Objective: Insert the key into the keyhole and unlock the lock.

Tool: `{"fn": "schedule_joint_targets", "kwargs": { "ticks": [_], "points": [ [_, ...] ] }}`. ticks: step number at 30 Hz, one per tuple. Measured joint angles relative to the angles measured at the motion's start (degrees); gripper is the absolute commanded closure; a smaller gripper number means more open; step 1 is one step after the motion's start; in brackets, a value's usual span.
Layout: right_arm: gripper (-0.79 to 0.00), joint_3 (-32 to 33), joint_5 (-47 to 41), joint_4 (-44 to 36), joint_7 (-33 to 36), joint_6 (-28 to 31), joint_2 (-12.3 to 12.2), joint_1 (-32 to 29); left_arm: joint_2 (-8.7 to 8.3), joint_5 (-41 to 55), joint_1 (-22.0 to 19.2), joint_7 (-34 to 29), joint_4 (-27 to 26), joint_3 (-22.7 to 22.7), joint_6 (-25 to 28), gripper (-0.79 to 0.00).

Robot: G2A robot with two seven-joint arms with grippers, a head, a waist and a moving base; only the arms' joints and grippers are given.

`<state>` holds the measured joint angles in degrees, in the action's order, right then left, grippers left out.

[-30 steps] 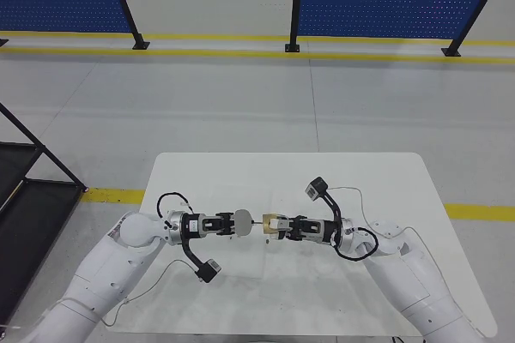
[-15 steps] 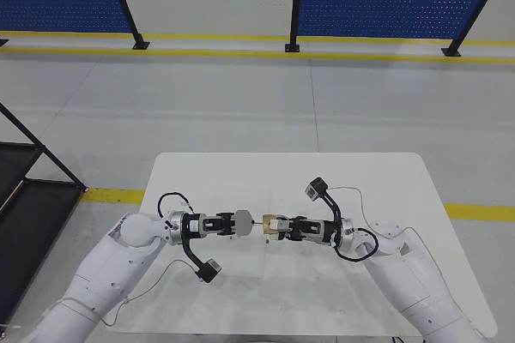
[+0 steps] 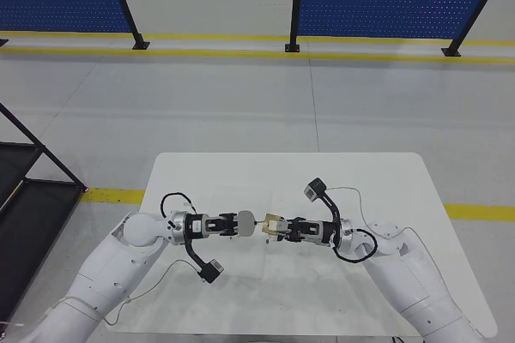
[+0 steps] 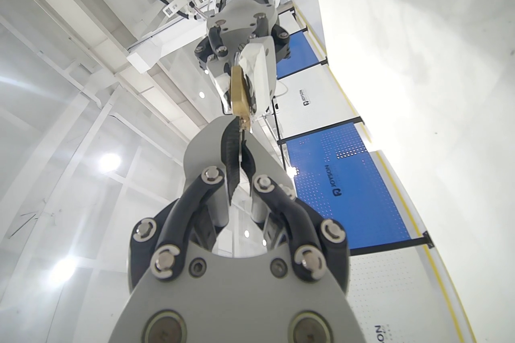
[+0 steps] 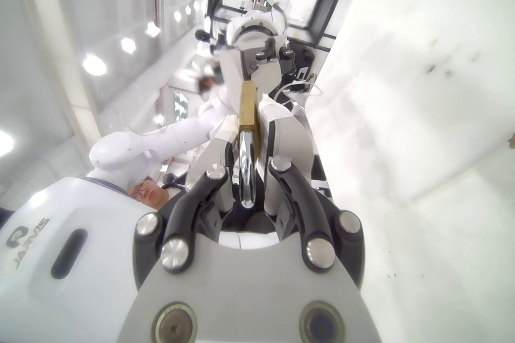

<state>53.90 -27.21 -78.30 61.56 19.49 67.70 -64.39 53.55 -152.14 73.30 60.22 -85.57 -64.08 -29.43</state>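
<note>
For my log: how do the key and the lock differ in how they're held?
The lock is a chunky brass block with a silver shackle, clamped in the right claw; the key is a thin sliver, nearly buried in the left claw. The lock shows plainly, the key only at its tip. Both are held above the table, end to end.

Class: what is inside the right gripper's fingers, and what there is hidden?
The padlock: its silver shackle lies between the fingers of the right gripper, brass body sticking out toward the key in the left gripper. The keyhole is hidden.
</note>
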Motion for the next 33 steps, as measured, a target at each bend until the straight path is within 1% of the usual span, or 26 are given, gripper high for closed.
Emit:
{"fn": "schedule_joint_targets", "kwargs": {
  "ticks": [12,20,33],
  "points": [
    [0.000,0.4,0.7,0.0,0.4,-0.1,-0.1,0.1,-0.07,0.1,-0.7,2.2,0.2,0.3,0.9,0.000],
    [0.000,0.7,2.4,-0.1,3.5,-0.8,-0.4,0.9,-0.17,-0.3,-1.2,4.6,0.2,0.8,1.7,0.000],
    [0.000,0.2,2.8,-0.4,5.1,-1.0,-0.4,1.4,0.01,-0.3,-2.1,5.2,0.8,2.0,2.2,0.000]
  ]
}}
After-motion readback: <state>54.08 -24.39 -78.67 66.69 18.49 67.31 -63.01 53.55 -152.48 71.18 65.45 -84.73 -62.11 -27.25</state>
